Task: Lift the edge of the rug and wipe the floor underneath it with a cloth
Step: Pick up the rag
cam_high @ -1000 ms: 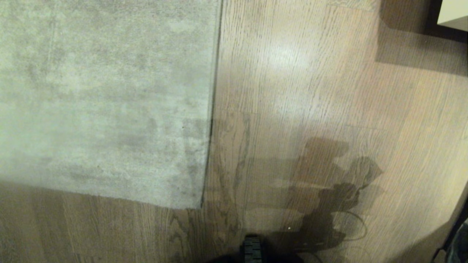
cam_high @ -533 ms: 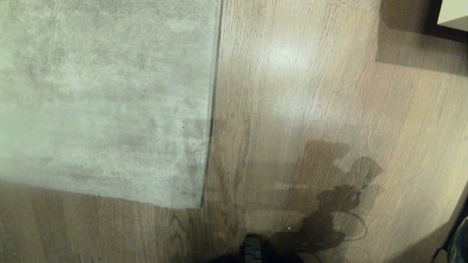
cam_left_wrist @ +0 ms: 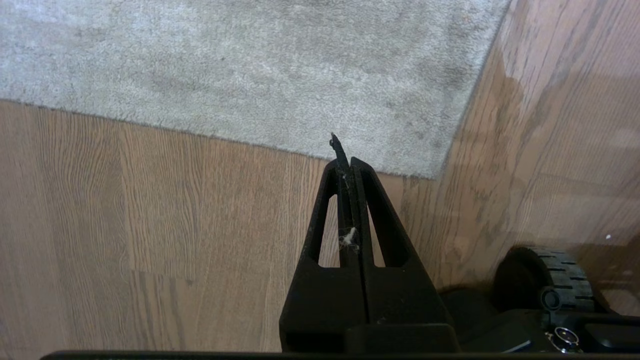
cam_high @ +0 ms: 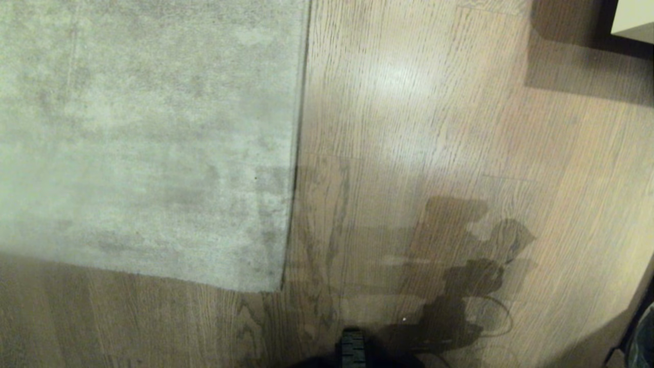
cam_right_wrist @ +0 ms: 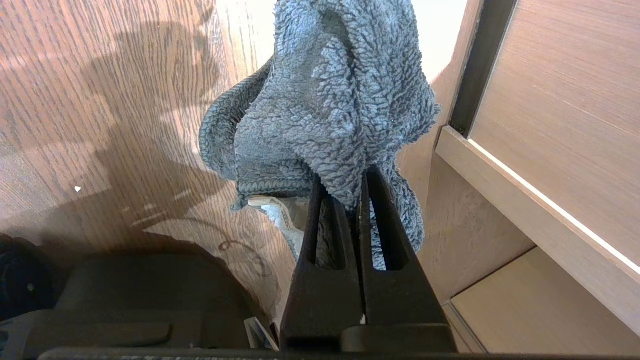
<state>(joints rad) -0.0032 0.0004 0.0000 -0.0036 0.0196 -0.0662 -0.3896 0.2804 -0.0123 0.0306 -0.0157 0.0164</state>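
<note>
A pale grey-beige rug (cam_high: 148,138) was seen lying flat on a light brown wooden floor (cam_high: 460,128), its near corner toward the robot and its long straight edge running away beside bare planks. Compared with the head views of the previous second, nothing was found changed: the rug, the floor and the robot's shadow were all placed as before, so no lifting or wiping had been begun. The left gripper (cam_left_wrist: 345,150) was held above the floor near the rug's corner (cam_left_wrist: 430,172), its fingers pressed together on nothing but a wisp of lint. The right gripper (cam_right_wrist: 354,192) was clamped on a fluffy blue-grey cloth (cam_right_wrist: 330,100), which was draped over the fingertips and kept clear of the floor, close to a wooden cabinet (cam_right_wrist: 560,100). The cloth was judged ready for use, while the rug's edge had yet to be taken up.
</note>
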